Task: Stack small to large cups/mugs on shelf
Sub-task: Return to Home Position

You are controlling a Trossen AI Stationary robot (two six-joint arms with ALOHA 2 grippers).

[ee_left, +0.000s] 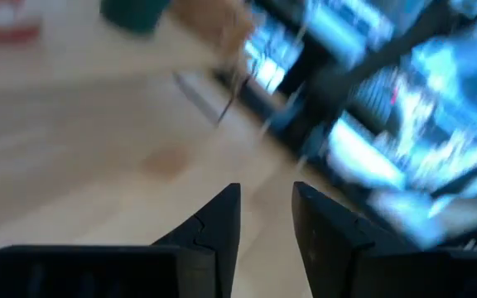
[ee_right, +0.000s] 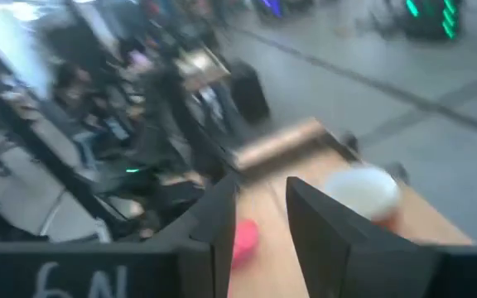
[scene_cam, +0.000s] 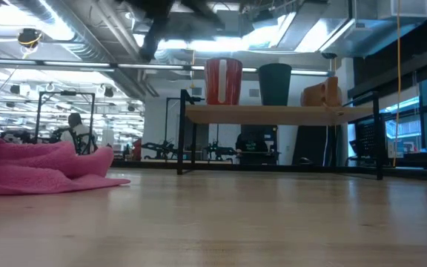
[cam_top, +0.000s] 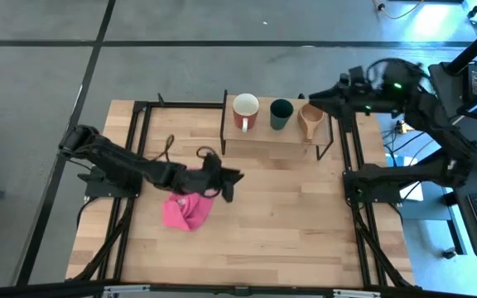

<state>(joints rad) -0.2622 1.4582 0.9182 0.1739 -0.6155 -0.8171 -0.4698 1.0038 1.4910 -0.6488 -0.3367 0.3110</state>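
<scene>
Three cups stand in a row on the shelf's wooden top board (cam_top: pixel 263 141) at the table's far side: the red mug with a white inside (cam_top: pixel 245 110), the dark green cup (cam_top: pixel 281 112) and the tan wooden cup (cam_top: pixel 310 120). In the low view the red mug (scene_cam: pixel 223 81), green cup (scene_cam: pixel 274 84) and wooden cup (scene_cam: pixel 321 93) stand upright on the board (scene_cam: pixel 273 113). My left gripper (cam_top: pixel 226 184) is open and empty over the table's middle, near the shelf's front. My right gripper (cam_top: pixel 315 98) is open and empty just beyond the wooden cup's far side.
A crumpled pink cloth (cam_top: pixel 185 211) lies on the tabletop beside my left gripper; it also shows in the low view (scene_cam: pixel 35 167). Black frame rails (cam_top: pixel 350 165) run along the table's sides. Bare tabletop lies in front of the shelf toward the near right.
</scene>
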